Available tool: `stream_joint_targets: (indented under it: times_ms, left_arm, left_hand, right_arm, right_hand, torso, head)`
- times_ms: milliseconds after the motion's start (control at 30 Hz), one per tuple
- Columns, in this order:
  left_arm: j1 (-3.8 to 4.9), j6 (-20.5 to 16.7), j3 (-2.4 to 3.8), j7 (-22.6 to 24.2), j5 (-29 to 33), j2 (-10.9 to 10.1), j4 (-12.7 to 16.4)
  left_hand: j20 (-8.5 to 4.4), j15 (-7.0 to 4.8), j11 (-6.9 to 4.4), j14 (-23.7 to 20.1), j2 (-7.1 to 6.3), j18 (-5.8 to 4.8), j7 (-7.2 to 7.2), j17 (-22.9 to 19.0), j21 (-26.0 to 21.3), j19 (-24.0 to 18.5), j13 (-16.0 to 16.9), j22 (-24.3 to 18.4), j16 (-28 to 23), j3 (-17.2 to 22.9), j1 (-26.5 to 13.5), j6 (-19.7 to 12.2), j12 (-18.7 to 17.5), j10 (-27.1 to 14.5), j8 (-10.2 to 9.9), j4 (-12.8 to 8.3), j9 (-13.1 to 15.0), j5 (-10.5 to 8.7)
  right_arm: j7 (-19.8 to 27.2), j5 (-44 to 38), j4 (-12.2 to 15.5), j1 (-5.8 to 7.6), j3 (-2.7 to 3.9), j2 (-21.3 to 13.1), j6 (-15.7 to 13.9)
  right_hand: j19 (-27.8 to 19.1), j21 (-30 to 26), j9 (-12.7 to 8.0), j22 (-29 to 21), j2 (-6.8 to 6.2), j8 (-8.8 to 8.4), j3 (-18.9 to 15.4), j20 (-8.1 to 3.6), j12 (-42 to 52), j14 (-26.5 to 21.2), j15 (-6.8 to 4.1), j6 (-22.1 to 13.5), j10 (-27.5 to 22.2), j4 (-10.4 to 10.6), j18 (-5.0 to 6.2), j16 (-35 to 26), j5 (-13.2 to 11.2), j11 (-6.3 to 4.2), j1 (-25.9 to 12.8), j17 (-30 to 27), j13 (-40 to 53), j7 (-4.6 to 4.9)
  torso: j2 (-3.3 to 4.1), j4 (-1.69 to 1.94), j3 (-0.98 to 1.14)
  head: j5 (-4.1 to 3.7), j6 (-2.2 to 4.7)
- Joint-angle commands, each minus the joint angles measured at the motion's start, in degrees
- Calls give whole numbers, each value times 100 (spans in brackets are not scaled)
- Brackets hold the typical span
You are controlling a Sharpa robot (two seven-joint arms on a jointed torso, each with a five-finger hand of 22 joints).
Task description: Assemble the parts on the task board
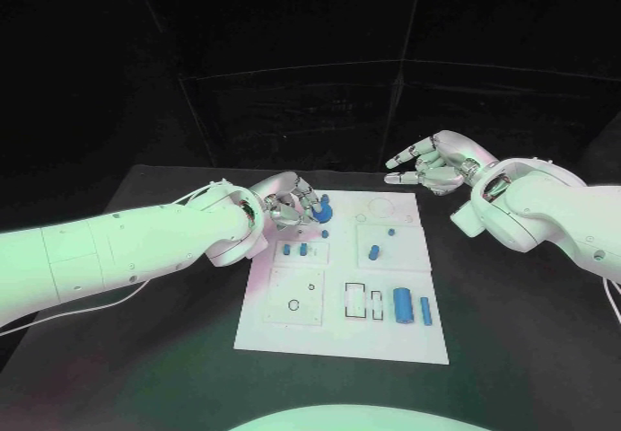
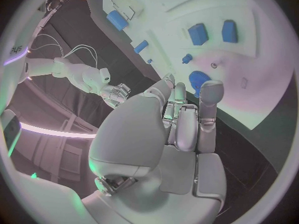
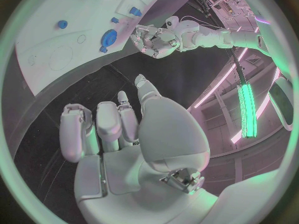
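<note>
- At the far left corner of the white task board (image 1: 343, 278), the left hand (image 1: 287, 202) hangs over a round blue disc (image 1: 322, 212), fingertips right at the part.
- Whether those fingers (image 2: 211, 97) are grasping the disc or only touching it cannot be told; the left wrist view shows them extended toward the disc with the part just past their tips.
- Beyond the board's far right corner, the right hand (image 1: 433, 162) hovers above the black table (image 1: 518, 314), fingers apart and curved, holding nothing.
- The step in hand appears to be taking up or seating the disc. Doing it well likely means closing the fingers evenly on its rim, keeping it level, and lining it up with its seat before pressing, so it does not tilt or skid across the board.
- A faint circular outline (image 1: 377, 210) lies just right of the disc on the far edge; it may be a seat.
- Several parts are on the board's surface: two small blue blocks (image 1: 295, 250) near the left hand, a short blue peg (image 1: 374, 250) in the middle panel, and a long blue cylinder (image 1: 404, 305) beside a slim blue bar (image 1: 424, 311) at the near right.
- Two outlined rectangular slots (image 1: 363, 301) left of the cylinder look unfilled, so much of the assembly seems still ahead.
</note>
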Motion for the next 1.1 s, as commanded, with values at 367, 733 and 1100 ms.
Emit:
stream_joint_targets:
  times_ms: [367, 733, 1100]
  left_arm:
    - [4, 382, -79, 383, -2004, 475, -457]
    - [3, 961, -86, -73, -2440, 831, -810]
    - [-6, 1228, -86, -243, -2499, 1003, -1022]
  left_hand:
    - [86, 74, 146, 253, -374, -69, -13, 89, 670, 520, -1038, 605, 221, 72, -310, 257, -956, -260, -560, -37, -580, 16]
    - [63, 53, 136, 320, -350, -97, -25, 15, 798, 673, -1353, 716, 234, 33, -364, 447, -1120, -158, -736, -87, -775, 20]
    - [51, 42, 129, 339, -301, -105, -32, -20, 818, 722, -1465, 733, 236, 56, -372, 601, -1158, -69, -764, -95, -833, 20]
  right_arm:
    - [36, -8, 18, 10, 3, 15, 15]
    - [33, -8, 19, 10, 3, 40, 21]
    - [38, -8, 15, 10, 3, 60, 30]
  right_hand:
    - [-34, -19, -8, 423, 10, 24, -29, -15, -21, 17, -26, 20, -5, -10, 104, -20, 37, -12, -35, -9, 120, -8]
    - [-34, -19, -8, 423, 10, 24, -29, -15, -21, 17, -26, 20, -5, -10, 104, -20, 37, -12, -35, -9, 120, -8]
    - [-31, -18, -8, 427, 13, 26, -30, -15, -14, 19, -26, 19, 0, -12, 103, -15, 40, -13, -30, 4, 127, -9]
  torso:
    - [0, -6, 3]
    - [5, -3, 0]
    - [1, 4, 0]
  head:
    - [-34, 6]
    - [-44, -7]
    - [-74, -15]
